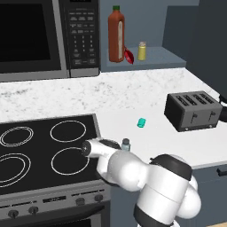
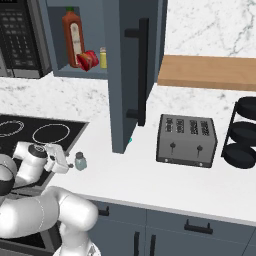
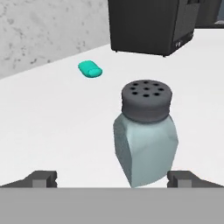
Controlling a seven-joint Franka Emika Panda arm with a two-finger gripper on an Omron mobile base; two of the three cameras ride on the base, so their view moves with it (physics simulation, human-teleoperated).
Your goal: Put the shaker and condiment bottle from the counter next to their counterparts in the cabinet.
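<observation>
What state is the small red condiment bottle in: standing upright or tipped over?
Tipped over. The condiment bottle lies slanted on the cabinet ledge, between the tall sauce bottle and the yellow shaker.

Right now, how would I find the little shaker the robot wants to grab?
Look along the white counter to its front edge, just right of the black stovetop. There the shaker stands upright before the gripper. It is pale grey-blue with a dark holed cap, unlike the small teal cylinder lying farther back.
</observation>
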